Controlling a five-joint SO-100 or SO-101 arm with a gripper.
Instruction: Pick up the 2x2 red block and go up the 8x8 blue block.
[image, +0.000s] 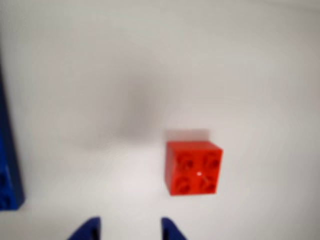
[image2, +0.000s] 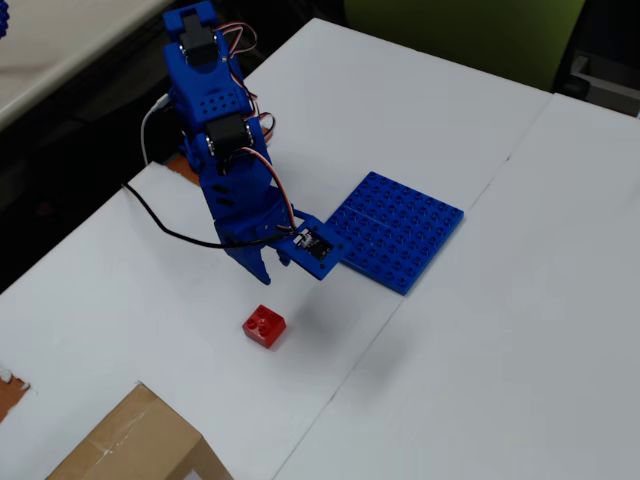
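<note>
In the wrist view, two blue fingertips of the claw (image: 131, 227) poke up from the bottom edge, spread with a gap of bare table between them and nothing held. Just beyond and to the right of them the red brick (image: 193, 167) sits on the white table (image: 225, 75), studs up, clear of both tips. A sliver of the blue plate (image: 9, 175) runs down the left edge, well apart from the brick. The picture is blurred.

In the overhead view, a cardboard box (image2: 130, 445) fills the bottom left corner. The red brick (image2: 264, 325) lies on the table (image2: 520, 330) just below the claw (image2: 268, 268), which hangs over the surface on the blue arm (image2: 222, 150), not touching the brick. The blue plate (image2: 400, 228) lies flat to the right of the claw, near it, its lower left corner partly hidden behind the arm's wrist. A black cable (image2: 155, 215) trails off the arm to the left.
</note>
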